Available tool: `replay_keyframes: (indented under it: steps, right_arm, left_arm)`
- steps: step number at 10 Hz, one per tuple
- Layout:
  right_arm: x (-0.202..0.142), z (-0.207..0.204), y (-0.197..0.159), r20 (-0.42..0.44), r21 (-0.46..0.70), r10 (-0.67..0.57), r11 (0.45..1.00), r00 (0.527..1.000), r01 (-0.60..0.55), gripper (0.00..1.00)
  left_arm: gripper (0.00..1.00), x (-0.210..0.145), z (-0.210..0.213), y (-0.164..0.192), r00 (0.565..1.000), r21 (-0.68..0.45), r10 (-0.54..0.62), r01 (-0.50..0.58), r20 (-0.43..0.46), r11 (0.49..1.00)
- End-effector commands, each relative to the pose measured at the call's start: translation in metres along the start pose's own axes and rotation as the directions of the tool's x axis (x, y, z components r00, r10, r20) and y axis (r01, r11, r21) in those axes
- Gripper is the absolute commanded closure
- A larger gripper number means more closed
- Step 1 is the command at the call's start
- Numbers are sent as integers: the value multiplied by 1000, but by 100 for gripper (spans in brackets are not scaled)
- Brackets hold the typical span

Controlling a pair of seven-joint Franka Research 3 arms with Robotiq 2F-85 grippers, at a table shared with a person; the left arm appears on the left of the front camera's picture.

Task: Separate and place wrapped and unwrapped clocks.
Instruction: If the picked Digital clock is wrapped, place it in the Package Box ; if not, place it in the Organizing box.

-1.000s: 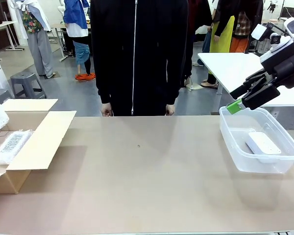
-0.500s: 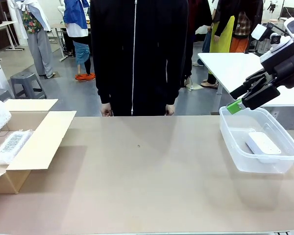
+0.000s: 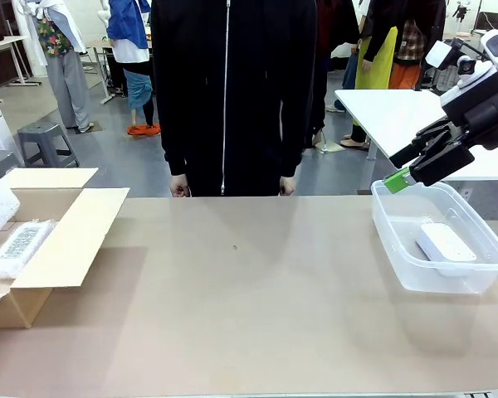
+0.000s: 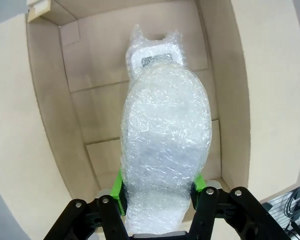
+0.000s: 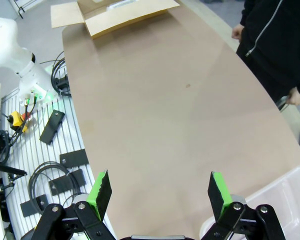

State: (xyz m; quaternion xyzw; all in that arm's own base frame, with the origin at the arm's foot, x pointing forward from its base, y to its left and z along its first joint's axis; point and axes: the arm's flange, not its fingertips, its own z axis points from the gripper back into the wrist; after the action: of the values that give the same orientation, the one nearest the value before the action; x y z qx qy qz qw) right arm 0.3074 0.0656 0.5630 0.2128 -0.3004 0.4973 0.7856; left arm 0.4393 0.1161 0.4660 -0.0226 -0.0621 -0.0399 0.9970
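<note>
Overhead, left gripper [image 4: 159, 200] brackets wrapped clock [image 4: 165, 165]; box [image 4: 50, 125] below.

tabletop [image 3: 249, 307] | cardboard box [image 3: 58, 240] left of centre, wrapped clock [image 3: 18, 246] inside | clear bin [image 3: 398, 240] right, bare clock [image 3: 446, 245] inside | right gripper [image 3: 396, 177] above bin's far corner, open

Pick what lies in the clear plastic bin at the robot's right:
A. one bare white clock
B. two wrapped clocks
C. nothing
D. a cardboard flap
A: the front view shows a single unwrapped white clock lying on the bottom of the clear bin, with no crinkly wrap around it.
</note>
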Motion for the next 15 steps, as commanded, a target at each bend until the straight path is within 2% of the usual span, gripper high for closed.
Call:
replay_keyframes:
  steps: [1, 12, 13, 15]
  right_arm:
    - [2, -3, -1, 25, 26, 0, 1000, 1000, -1, 0]
    - [2, -3, -1, 25, 26, 0, 1000, 1000, -1, 0]
    - [2, -3, -1, 25, 26, 0, 1000, 1000, -1, 0]
    - [2, -3, -1, 25, 26, 0, 1000, 1000, -1, 0]
  left_arm:
    - [0, -1, -6, 7, 999, -7, -20, 20, 28, 1000]
    - [0, 2, 5, 6, 997, -16, -70, 70, -10, 997]
    - [0, 1, 8, 3, 995, -20, -97, 96, -30, 995]
    - [0, -6, 35, -11, 992, -62, -123, 123, 12, 990]
